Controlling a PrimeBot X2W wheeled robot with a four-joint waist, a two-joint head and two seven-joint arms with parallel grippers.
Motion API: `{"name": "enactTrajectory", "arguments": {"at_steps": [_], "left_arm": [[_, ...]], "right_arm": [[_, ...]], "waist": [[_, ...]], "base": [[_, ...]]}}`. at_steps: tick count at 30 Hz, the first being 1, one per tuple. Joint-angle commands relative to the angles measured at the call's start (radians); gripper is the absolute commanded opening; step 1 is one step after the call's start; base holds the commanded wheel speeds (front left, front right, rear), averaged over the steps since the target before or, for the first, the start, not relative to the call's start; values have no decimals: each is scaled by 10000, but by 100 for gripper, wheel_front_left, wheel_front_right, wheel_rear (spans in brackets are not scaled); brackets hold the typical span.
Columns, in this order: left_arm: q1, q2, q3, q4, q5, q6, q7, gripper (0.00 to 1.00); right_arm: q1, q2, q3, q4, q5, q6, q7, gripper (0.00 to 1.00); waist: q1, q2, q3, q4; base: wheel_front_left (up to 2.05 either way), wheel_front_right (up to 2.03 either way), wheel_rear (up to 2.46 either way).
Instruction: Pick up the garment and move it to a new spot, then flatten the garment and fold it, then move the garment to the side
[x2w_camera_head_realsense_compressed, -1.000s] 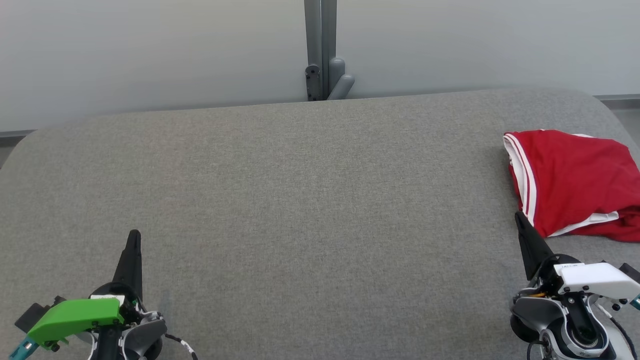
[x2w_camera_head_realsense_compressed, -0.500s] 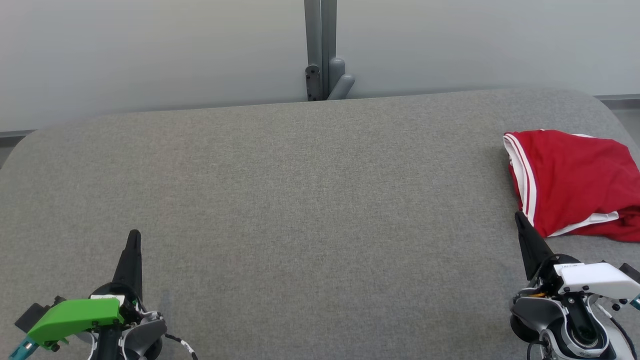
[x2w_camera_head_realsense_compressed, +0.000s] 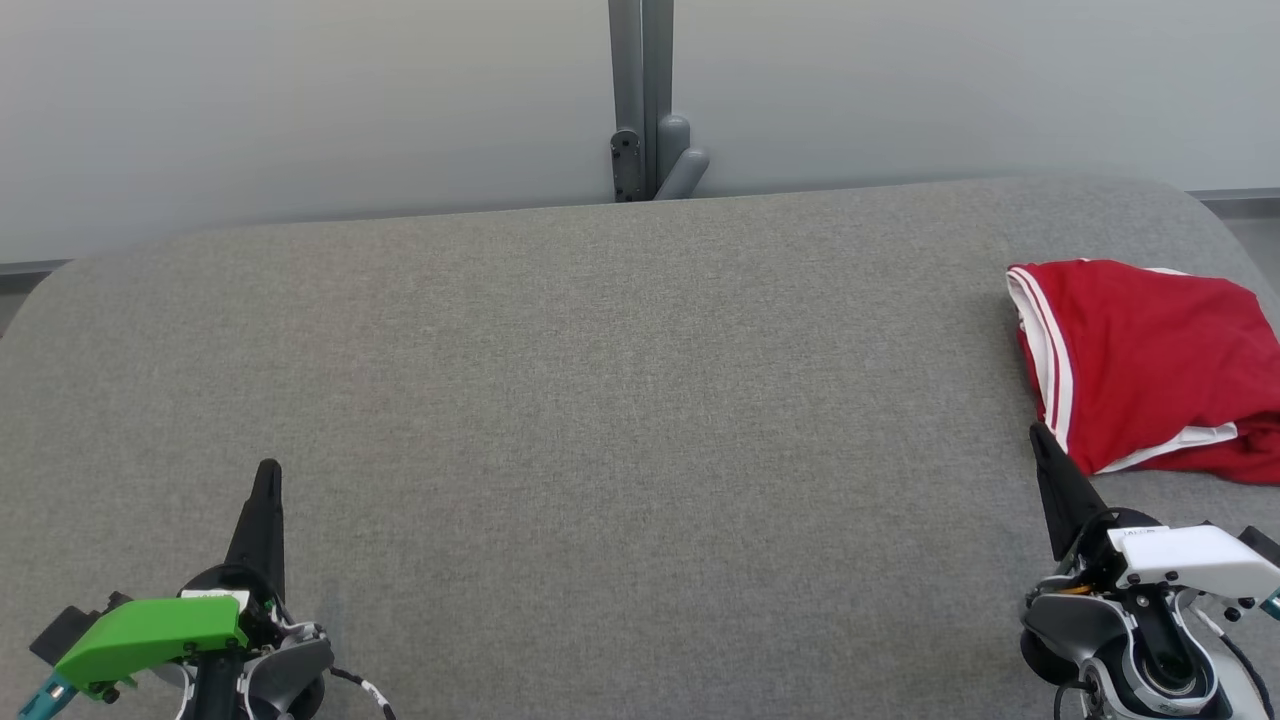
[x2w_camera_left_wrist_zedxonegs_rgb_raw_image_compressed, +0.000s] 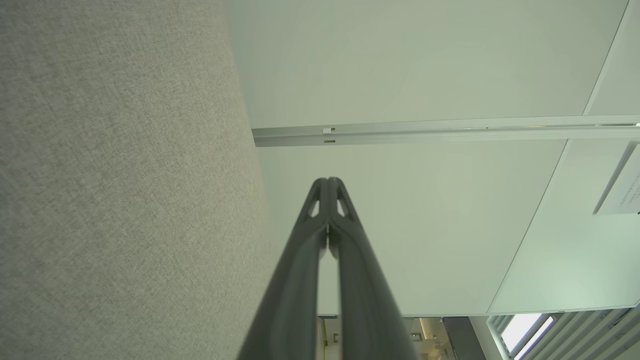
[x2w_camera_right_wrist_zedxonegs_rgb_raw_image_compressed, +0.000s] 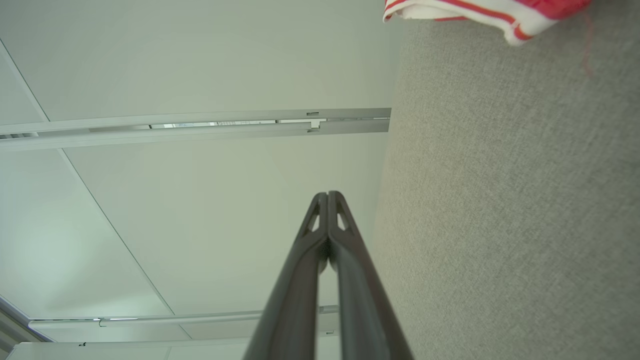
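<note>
The red garment (x2w_camera_head_realsense_compressed: 1150, 360) with white stripes along its edge lies in a folded bundle at the right edge of the grey cloth-covered surface (x2w_camera_head_realsense_compressed: 600, 400), nearer to the far right corner than to the near one, and part of it goes out of the head view on the right. In the right wrist view its striped edge (x2w_camera_right_wrist_zedxonegs_rgb_raw_image_compressed: 480, 10) shows on the grey cloth. The right gripper (x2w_camera_head_realsense_compressed: 1036, 432) is at the near right corner of the surface, its tip just beside the near left end of the garment; its two dark fingers (x2w_camera_right_wrist_zedxonegs_rgb_raw_image_compressed: 345, 280) are pressed together and hold nothing. The left gripper (x2w_camera_head_realsense_compressed: 268, 470) is at the near left part of the surface, well apart from the garment, and its fingers (x2w_camera_left_wrist_zedxonegs_rgb_raw_image_compressed: 350, 280) are also pressed together with nothing between them. Behind the far edge stands a pale wall (x2w_camera_head_realsense_compressed: 300, 100) with a grey post (x2w_camera_head_realsense_compressed: 640, 100).
</note>
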Motion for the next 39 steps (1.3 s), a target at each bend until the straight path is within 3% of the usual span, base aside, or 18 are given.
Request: {"name": "enactTrajectory", "arguments": {"at_steps": [1, 39], "left_arm": [[-91, 63, 50, -4, 7, -67, 38, 0], [-92, 63, 50, -5, 7, -67, 37, 0]], "right_arm": [[143, -49, -22, -45, 53, 4, 18, 0], [144, -49, -23, -45, 53, 4, 18, 0]], "waist": [[0, 0, 0, 0], [0, 0, 0, 0]], "base": [[0, 0, 0], [0, 0, 0]]}}
